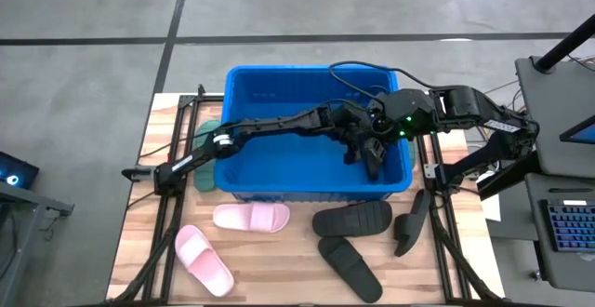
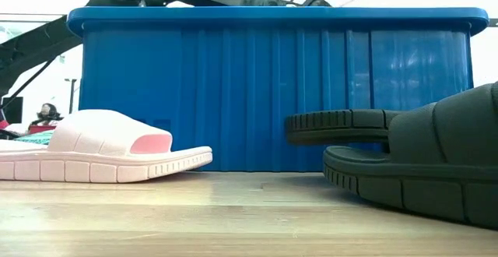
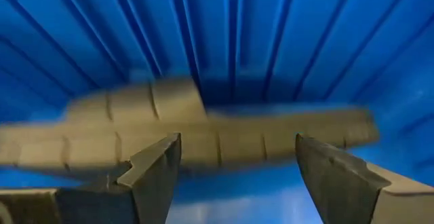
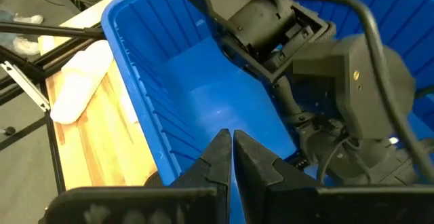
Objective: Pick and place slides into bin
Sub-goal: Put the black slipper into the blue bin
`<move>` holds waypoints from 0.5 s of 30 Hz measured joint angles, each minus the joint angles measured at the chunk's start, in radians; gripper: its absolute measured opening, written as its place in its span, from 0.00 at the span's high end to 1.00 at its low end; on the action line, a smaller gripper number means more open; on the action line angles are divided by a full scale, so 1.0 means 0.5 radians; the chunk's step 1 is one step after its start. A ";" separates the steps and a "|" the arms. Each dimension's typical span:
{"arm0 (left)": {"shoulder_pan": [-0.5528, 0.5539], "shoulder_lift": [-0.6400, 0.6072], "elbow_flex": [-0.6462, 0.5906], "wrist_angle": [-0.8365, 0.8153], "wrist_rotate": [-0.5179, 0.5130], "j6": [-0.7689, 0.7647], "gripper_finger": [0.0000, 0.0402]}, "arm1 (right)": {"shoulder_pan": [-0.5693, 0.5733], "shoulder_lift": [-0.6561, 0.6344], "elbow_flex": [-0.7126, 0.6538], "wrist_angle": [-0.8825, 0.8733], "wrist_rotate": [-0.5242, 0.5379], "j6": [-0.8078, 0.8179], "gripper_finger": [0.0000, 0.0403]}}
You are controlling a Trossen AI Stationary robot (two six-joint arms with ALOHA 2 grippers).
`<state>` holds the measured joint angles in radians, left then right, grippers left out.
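Observation:
The blue bin (image 1: 244,84) stands at the table's far middle. My left gripper (image 3: 237,166) reaches into it from the left, low over its right part (image 1: 358,147), fingers open. A dark slide (image 3: 203,132) shows blurred just beyond the fingertips, across them, against the ribbed wall; it also shows in the high view (image 1: 375,160). I cannot tell whether it rests on the floor. My right gripper (image 4: 231,157) is shut and empty above the bin's right part (image 1: 372,124), beside the left wrist.
In front of the bin lie two pink slides (image 1: 251,218) (image 1: 204,260) and three black ones (image 1: 351,220) (image 1: 349,268) (image 1: 412,221), the last on its edge. A green slide (image 1: 208,126) lies left of the bin. The low view shows the bin's near wall (image 2: 272,86).

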<state>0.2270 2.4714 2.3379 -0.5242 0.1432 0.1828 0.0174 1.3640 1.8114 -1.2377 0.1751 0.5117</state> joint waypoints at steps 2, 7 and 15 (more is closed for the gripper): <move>-0.001 0.000 -0.038 -0.022 -0.006 0.016 0.32 | 0.000 0.000 0.000 0.000 0.000 0.000 0.98; 0.001 -0.003 -0.088 -0.118 -0.185 0.013 0.32 | 0.000 0.000 0.000 0.005 0.001 -0.014 0.98; 0.015 -0.006 -0.066 -0.295 -0.202 0.067 0.32 | 0.000 0.000 0.000 0.007 0.001 -0.031 0.98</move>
<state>0.2347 2.4682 2.3049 -0.6717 0.0422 0.2163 0.0174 1.3640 1.8114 -1.2343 0.1757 0.4961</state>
